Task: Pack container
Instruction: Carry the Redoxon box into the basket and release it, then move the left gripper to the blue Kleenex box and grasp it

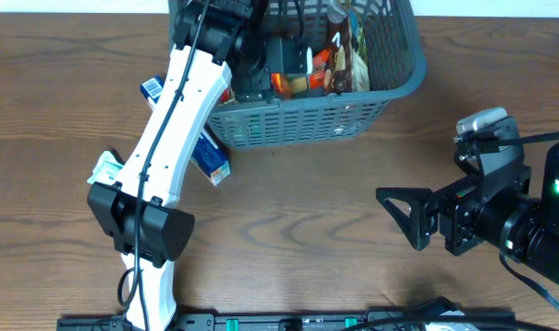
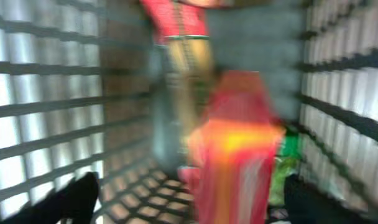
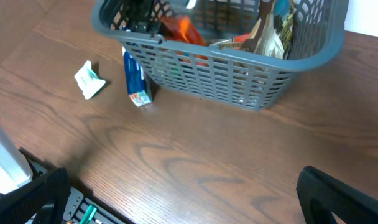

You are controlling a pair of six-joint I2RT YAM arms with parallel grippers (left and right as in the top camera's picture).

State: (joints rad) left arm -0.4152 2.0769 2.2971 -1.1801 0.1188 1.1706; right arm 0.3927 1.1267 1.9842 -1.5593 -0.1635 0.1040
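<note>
1. Reaching over the container [image 1: 353, 115], the left gripper [image 1: 261, 66] is above the groceries. In its wrist view, lattice walls stand on either side of it and the floor lies well below.
2. Its fingers [image 2: 74, 199] are spread wide. A red-and-orange packet [image 2: 239, 162] stands directly ahead between them, its long axis upright. That picture is blurred, and no contact with either finger shows.
3. The right gripper [image 1: 401, 219] hangs over the table with its fingers parted, holding nothing. The container lies ahead of it and well apart, so the left arm is by far the nearer.
4. A blue box [image 3: 136, 78] stands just beside the outer wall facing the right hand, and a crumpled white-and-green packet [image 3: 89, 79] lies further to that hand's left. Neither is in the basket.
5. From overhead, both arms and the basket are placed, but the left arm hides its own fingertips and covers part of the blue box. Only the left wrist view shows the spread fingers and the packet. Only the right wrist view shows the two loose items unobstructed.
6. The coming move probably turns on height — the left hand is at about rim height or above, so it need rise little, if at all, before heading for the loose items behind it.
</note>
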